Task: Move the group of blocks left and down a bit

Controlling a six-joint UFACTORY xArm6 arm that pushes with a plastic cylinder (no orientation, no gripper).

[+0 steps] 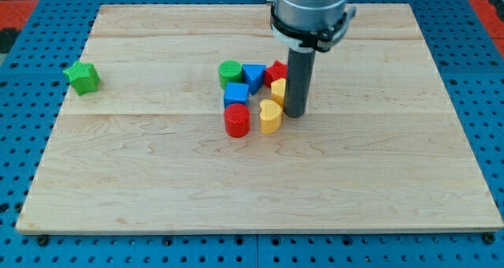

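Note:
A group of blocks sits near the board's middle: a green cylinder (230,72), a blue triangle (253,76), a red block (276,69) partly hidden behind the rod, a blue cube (235,94), a yellow block (278,91), a red cylinder (236,120) and a yellow heart (270,117). My tip (295,113) rests on the board just right of the yellow heart and against the yellow block's right side. A green star (82,77) lies alone at the view's far left.
The wooden board (157,181) lies on a blue pegboard table (16,142). The arm's grey body (309,12) hangs over the board's top middle.

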